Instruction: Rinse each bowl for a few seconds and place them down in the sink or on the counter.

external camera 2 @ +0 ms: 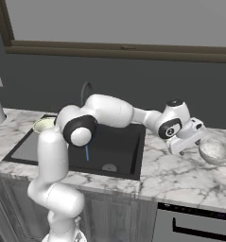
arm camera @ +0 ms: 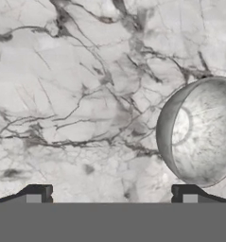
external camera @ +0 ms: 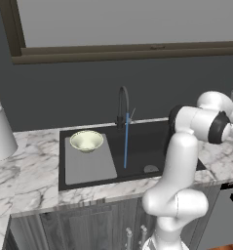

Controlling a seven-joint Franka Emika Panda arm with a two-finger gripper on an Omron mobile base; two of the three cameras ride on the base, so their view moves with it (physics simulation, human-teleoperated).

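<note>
bare counter (arm camera: 62, 118) (bowl (arm camera: 199, 132) at edge)

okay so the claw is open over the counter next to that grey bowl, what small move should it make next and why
Probably shift the claw sideways toward the grey bowl until its rim sits between the fingers. The jaws stand open over bare counter, the bowl lies off to one side, and water already runs in the sink.

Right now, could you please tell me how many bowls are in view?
2. One bowl sits on the grey panel in the sink; the other bowl rests on the counter right of the sink, beside the gripper.
</note>
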